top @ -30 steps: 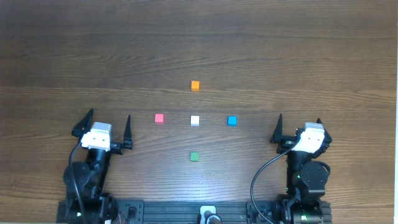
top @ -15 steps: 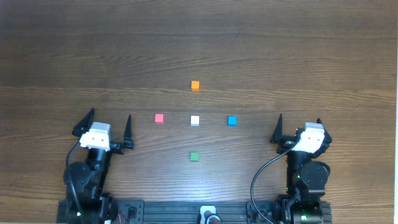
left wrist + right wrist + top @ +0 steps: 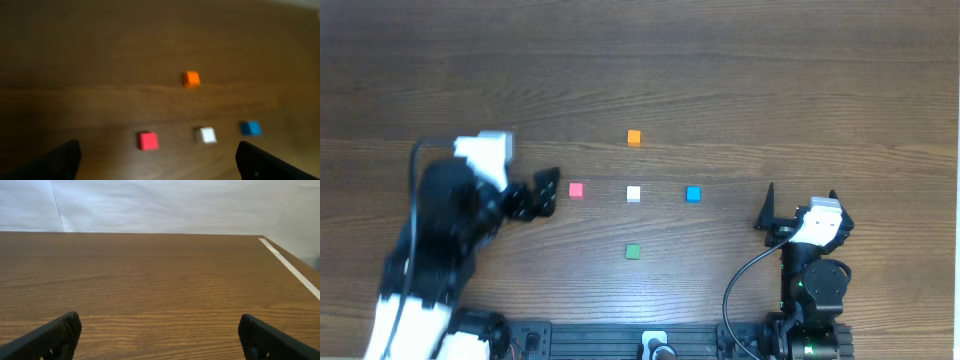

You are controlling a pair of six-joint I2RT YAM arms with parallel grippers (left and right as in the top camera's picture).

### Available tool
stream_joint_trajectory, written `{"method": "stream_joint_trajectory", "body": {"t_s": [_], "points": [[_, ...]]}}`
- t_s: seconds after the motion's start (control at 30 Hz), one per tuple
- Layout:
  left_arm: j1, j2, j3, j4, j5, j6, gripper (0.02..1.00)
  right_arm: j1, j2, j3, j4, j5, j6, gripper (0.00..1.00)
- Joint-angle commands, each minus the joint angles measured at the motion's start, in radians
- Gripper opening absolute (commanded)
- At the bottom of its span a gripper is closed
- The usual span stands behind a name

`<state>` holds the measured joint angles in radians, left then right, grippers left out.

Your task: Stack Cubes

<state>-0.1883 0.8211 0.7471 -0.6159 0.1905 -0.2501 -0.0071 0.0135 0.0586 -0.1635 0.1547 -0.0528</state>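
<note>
Five small cubes lie on the wooden table: orange [image 3: 634,137] farthest back, then a row of pink-red [image 3: 576,189], white [image 3: 633,193] and blue [image 3: 693,193], and green [image 3: 632,252] nearest the arms. My left gripper [image 3: 540,192] hangs open above the table just left of the pink-red cube. Its wrist view shows the pink-red cube [image 3: 148,140], white cube [image 3: 206,135], blue cube [image 3: 250,128] and orange cube [image 3: 191,78] ahead of the spread fingers [image 3: 65,159]. My right gripper [image 3: 801,197] stands open and empty at the right, well away from the blue cube.
Bare wooden tabletop [image 3: 640,70] stretches behind and around the cubes. In the right wrist view the table's far edge meets a white wall [image 3: 160,205], and a pale strip [image 3: 290,265] runs along the table's side.
My left arm has lifted from its rest pose and swung forward and right toward the pink-red cube. The right arm and all cubes have stayed where they were.
</note>
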Motion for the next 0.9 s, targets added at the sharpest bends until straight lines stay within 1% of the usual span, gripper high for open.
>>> {"method": "stream_joint_trajectory", "body": {"t_s": [0.03, 0.2, 0.37, 0.47, 0.8, 0.9], "points": [[-0.106, 0.245, 0.145, -0.051, -0.037, -0.092, 0.998, -0.006, -0.008, -0.010, 0.003, -0.008, 0.003, 0.993], [-0.210, 0.448, 0.183, -0.050, -0.109, -0.188, 0.998, -0.006, -0.009, -0.010, 0.003, -0.008, 0.003, 0.993], [-0.277, 0.589, 0.183, -0.050, -0.203, -0.281, 0.996, -0.006, -0.009, -0.010, 0.003, -0.008, 0.003, 0.993], [-0.301, 0.653, 0.183, -0.041, -0.239, -0.290, 0.998, -0.006, -0.009, -0.010, 0.003, -0.008, 0.003, 0.991], [-0.291, 0.774, 0.183, -0.021, -0.256, -0.308, 0.993, -0.006, -0.009, -0.010, 0.003, -0.008, 0.003, 0.993], [-0.290, 0.804, 0.183, -0.021, -0.260, -0.308, 0.976, -0.006, -0.009, -0.010, 0.003, -0.008, 0.003, 0.993]]}}
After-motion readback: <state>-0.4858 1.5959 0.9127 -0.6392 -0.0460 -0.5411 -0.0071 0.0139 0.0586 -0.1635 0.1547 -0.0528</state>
